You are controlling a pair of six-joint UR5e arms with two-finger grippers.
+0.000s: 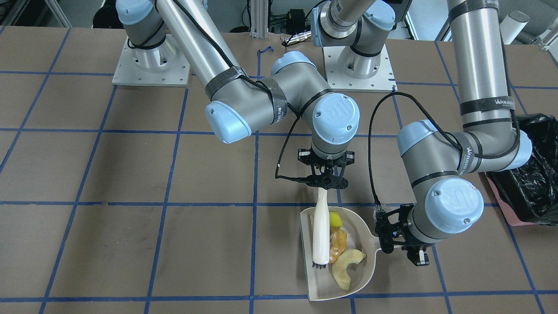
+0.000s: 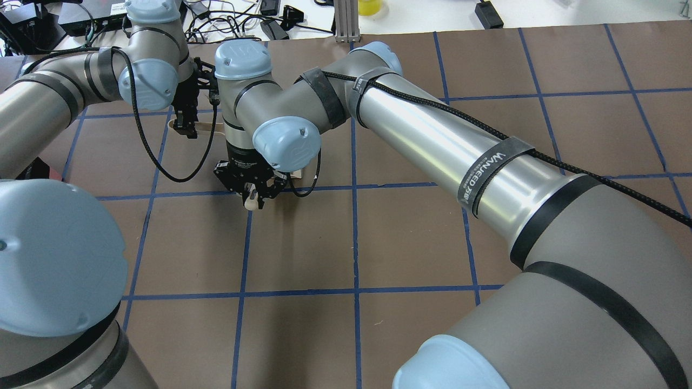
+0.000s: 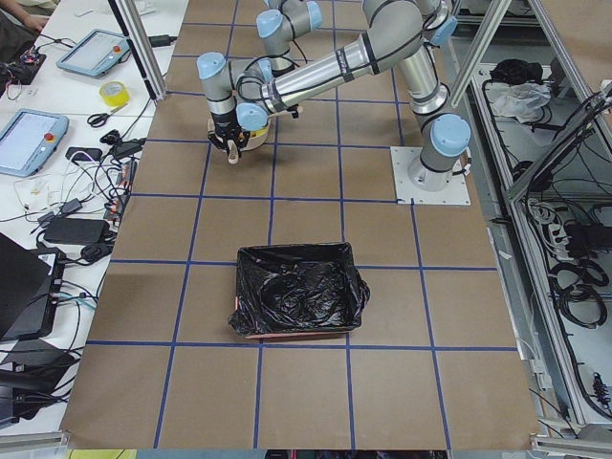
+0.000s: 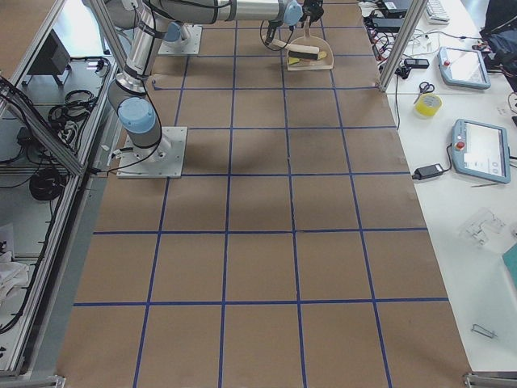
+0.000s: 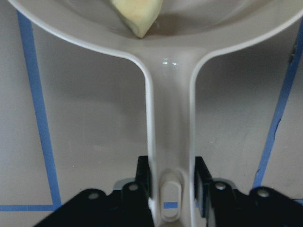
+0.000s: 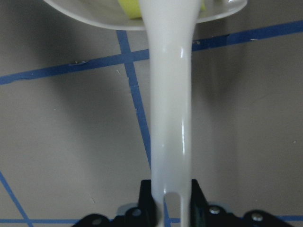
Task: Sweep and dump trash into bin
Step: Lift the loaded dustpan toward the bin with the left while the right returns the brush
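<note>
Left gripper (image 5: 170,182) clamps dustpan (image 1: 322,283); right gripper (image 6: 170,194) pinches brush (image 1: 320,231). Risk: tilt spills loose trash (image 1: 342,246) before bin (image 1: 532,183), 2 o'clock.

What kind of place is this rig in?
Likely a robotics lab: arms bolted to a table gridded with blue tape, control tablets on a side bench, loose cables around.

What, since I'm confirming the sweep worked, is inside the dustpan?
In the dustpan: a yellow wedge, a golden-brown lump, a pale crescent piece. The brush rests inside too, hiding anything beneath it.
</note>
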